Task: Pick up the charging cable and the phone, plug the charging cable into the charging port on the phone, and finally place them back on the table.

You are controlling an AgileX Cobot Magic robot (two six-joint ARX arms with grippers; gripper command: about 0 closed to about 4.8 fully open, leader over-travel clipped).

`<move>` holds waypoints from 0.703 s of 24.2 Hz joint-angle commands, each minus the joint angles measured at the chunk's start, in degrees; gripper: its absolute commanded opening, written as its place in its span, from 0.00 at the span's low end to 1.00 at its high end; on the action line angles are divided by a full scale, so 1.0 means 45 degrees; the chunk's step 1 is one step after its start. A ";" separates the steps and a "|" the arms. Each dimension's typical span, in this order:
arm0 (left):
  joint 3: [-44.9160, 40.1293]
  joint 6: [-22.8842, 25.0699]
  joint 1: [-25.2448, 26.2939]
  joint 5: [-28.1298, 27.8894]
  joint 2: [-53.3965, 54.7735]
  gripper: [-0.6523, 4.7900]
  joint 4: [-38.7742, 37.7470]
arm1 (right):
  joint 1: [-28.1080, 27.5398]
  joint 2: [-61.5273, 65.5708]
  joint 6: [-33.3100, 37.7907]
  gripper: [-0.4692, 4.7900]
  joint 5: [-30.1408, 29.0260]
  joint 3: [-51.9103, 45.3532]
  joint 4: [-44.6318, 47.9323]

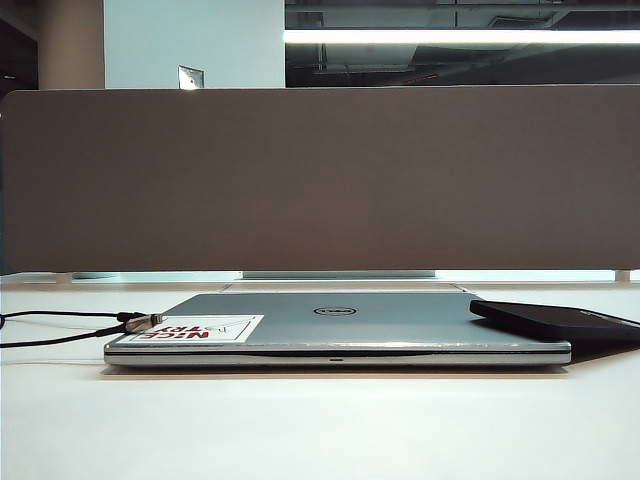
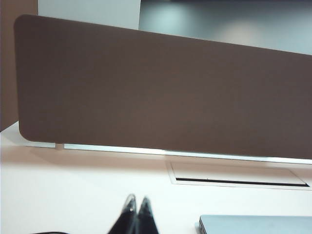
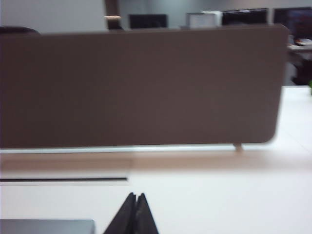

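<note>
The charging cable (image 1: 60,338) runs in from the left over the white table (image 1: 320,425), and its silver plug (image 1: 146,321) rests on the left corner of a closed silver laptop (image 1: 340,322). The black phone (image 1: 555,320) lies flat at the right, one end propped on the laptop's right corner. Neither gripper shows in the exterior view. In the left wrist view the left gripper (image 2: 137,200) is shut and empty above bare table, beside the laptop's corner (image 2: 253,225). In its own wrist view the right gripper (image 3: 136,196) is also shut and empty.
A brown-grey divider panel (image 1: 320,180) stands across the back of the table. A cable slot (image 2: 239,180) is set into the tabletop before it. A flat grey corner (image 3: 46,226) lies beside the right gripper; I cannot tell whether it is laptop or phone.
</note>
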 commanded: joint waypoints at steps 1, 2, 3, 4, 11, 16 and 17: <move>0.0641 -0.0044 -0.0029 -0.0010 0.0928 0.11 0.0262 | 0.0015 0.0991 0.0058 0.07 -0.0976 0.0913 0.0223; 0.0850 -0.0044 -0.0029 -0.0005 0.1248 0.11 0.0257 | 0.0024 0.1253 0.0053 0.07 -0.1088 0.1137 0.0219; 0.1321 -0.0034 -0.0049 -0.0005 0.2030 0.11 0.0253 | 0.0214 0.1768 0.0049 0.07 -0.1088 0.1617 0.0204; 0.1540 -0.0024 -0.0049 -0.0005 0.2419 0.11 0.0248 | 0.0359 0.1967 0.0049 0.07 -0.1083 0.1797 0.0214; 0.3308 0.0024 -0.0053 -0.0005 0.5775 0.11 0.0262 | 0.2637 0.2934 0.0039 0.07 -0.0379 0.2404 0.0228; 0.4527 0.1098 -0.0835 -0.0005 0.8786 0.11 0.0272 | 0.6562 0.3099 -0.0233 0.07 0.1671 0.2399 -0.0777; 0.4619 0.1404 -0.1122 -0.0005 0.9165 0.11 0.0267 | 0.7096 0.3177 -0.0452 0.07 0.1710 0.2399 -0.0952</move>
